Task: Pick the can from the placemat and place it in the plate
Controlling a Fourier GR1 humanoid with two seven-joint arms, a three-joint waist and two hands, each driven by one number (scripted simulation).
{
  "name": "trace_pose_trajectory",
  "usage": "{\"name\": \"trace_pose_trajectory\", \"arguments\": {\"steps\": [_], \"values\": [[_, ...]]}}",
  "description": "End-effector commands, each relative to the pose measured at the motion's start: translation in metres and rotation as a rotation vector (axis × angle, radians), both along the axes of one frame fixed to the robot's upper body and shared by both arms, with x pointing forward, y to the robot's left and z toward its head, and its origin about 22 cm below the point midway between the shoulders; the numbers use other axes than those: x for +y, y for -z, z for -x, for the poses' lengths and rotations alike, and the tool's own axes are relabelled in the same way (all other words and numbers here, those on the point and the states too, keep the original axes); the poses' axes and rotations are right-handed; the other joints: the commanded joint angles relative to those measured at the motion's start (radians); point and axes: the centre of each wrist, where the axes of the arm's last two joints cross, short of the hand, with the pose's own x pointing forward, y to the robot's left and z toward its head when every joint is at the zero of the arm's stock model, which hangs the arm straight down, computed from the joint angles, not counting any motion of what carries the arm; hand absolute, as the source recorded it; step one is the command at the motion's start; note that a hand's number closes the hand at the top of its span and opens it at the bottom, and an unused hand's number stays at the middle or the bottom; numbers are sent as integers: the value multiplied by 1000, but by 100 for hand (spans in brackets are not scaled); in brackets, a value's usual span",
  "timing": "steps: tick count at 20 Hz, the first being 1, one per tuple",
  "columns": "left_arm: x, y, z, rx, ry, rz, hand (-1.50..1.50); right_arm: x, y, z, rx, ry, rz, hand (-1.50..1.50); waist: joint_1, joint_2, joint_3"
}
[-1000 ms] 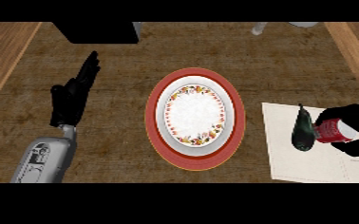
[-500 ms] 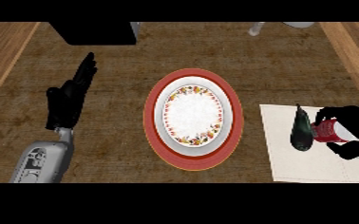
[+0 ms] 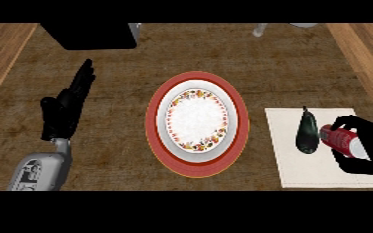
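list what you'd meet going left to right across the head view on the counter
left robot hand, open with fingers up → round red-rimmed plate with floral border → white rectangular placemat → dark green pear-shaped vegetable lying on it → red cylindrical can → right robot hand curled round the can

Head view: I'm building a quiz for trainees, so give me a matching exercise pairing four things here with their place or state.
Things:
1. can
2. plate
3. dark green vegetable
4. left robot hand

Places or states:
A. lying free on the placemat
B. open, resting at the view's left
C. held in the right robot hand
D. middle of the counter, nothing on it

Pairs: 1-C, 2-D, 3-A, 4-B
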Motion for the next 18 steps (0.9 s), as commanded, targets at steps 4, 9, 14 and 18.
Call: {"name": "trace_pose_trajectory", "arguments": {"steps": [4,9,14,18], "values": [[4,-11,-8,-14,15,-10,0,46,-56,16,-358,-50,-117,150,11,6,5],[-1,-7,-15,-19,28,4,0,87,-96,31,-456,-229,-180,150,19,11,5],[-13,-4,-14,-13,31,-7,0,145,-115,26,-381,-270,-293,150,37,14,5],[-11,-2,-19,-12,42,-13,0,183,-111,2,-313,-277,-302,150,41,15,5]]}}
